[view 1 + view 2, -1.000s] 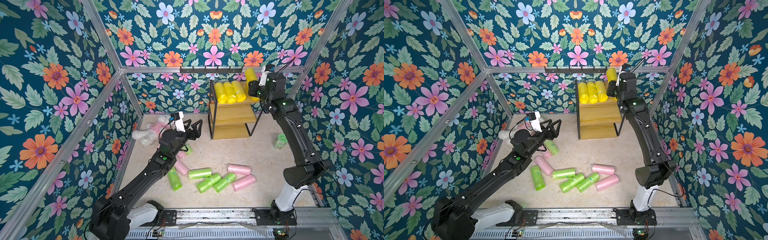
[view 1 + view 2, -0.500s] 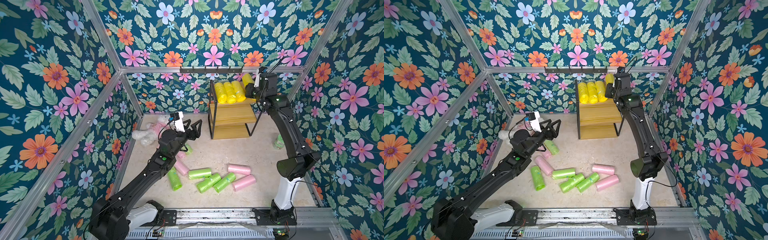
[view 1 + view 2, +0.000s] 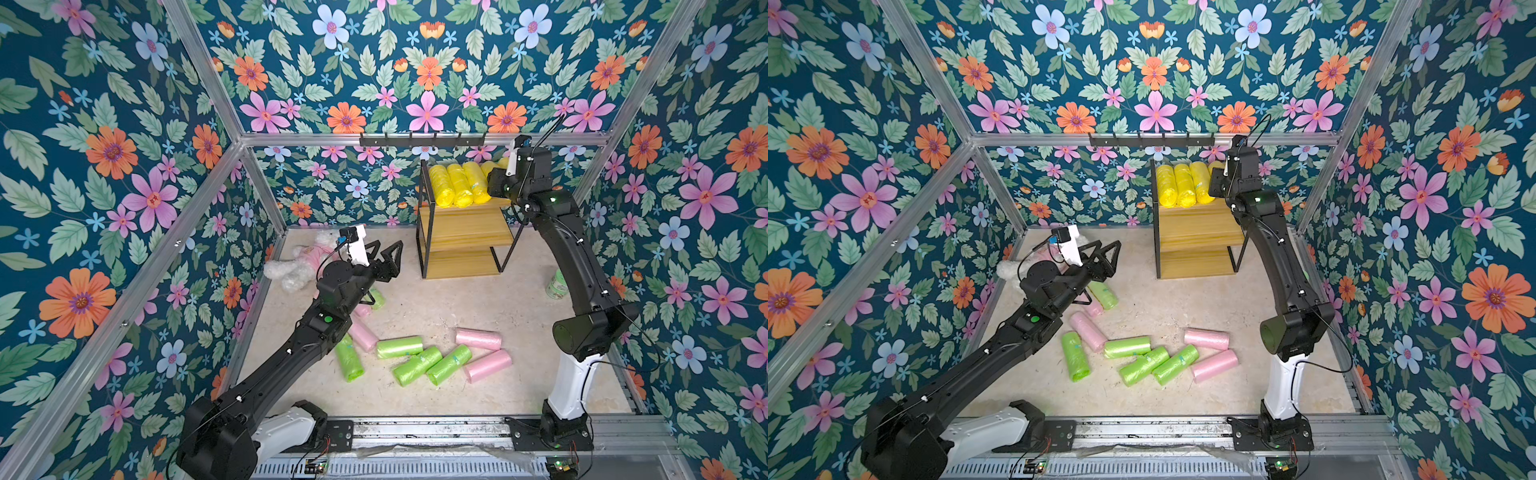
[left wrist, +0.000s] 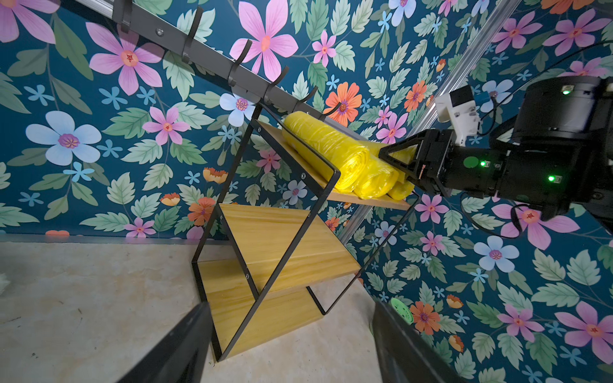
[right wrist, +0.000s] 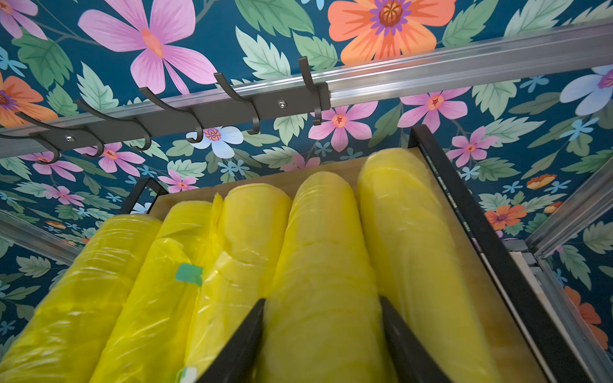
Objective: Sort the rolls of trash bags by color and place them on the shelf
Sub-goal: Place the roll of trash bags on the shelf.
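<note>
Although the right gripper [image 5: 321,300] stands with its two black fingers partly apart on either side of a bright yellow, crinkly plastic roll of trash bags [image 5: 318,232], I cannot tell whether they press it. That roll lies between them on the top board of the black-framed light wood shelf [image 4: 282,238], tight against yellow neighbours [image 5: 245,238]. Pulling back while touching may drag it off the front edge; opening wider may shove the neighbours.
</note>
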You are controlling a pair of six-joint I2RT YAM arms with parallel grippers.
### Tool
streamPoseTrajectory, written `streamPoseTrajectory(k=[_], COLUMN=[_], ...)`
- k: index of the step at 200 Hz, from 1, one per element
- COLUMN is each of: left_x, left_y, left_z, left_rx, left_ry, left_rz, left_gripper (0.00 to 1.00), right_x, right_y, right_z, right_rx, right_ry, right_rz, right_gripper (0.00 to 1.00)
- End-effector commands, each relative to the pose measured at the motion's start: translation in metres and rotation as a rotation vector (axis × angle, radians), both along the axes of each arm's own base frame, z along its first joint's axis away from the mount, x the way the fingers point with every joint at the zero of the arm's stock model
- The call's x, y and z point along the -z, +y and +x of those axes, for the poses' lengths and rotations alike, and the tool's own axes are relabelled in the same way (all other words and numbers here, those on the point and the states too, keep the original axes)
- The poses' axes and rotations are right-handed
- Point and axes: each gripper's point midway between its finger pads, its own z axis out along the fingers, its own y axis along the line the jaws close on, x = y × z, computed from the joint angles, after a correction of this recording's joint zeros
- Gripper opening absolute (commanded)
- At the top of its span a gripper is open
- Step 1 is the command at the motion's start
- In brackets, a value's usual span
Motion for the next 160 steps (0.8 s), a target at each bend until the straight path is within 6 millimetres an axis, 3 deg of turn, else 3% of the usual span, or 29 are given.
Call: streamPoseTrajectory(k=[1, 67, 110, 134, 160], left_x=[-0.005, 0.0, 0.011, 0.027, 0.06], left_y=[0.003, 0.003, 0.001, -0.002, -0.006], left_z=[0.0, 0.0, 0.003, 0.006, 0.012], left_rx=[-0.015, -0.017, -0.018, -0.011, -0.002], left_ry=[-0.023, -0.012, 0.019, 0.062, 0.162], left_rz=[0.002, 0.012, 0.049, 0.102, 0.199], left_gripper=[0.82, 0.82, 0.82, 0.82, 0.82], right_x=[-0.006, -0.029, -0.053, -0.063, -0.064], right_y=[-0.002, -0.006, -0.006, -0.004, 0.006], right_z=[0.0, -0.008, -0.025, -0.042, -0.071], right_rx=[0.01, 0.012, -0.016, -0.058, -0.131], right_ry=[-0.018, -0.062, -0.1, -0.113, -0.124], right_rz=[-0.008, -0.022, -0.005, 0.016, 0.046], right_gripper=[0.54, 0.61, 0.63, 0.65, 0.67])
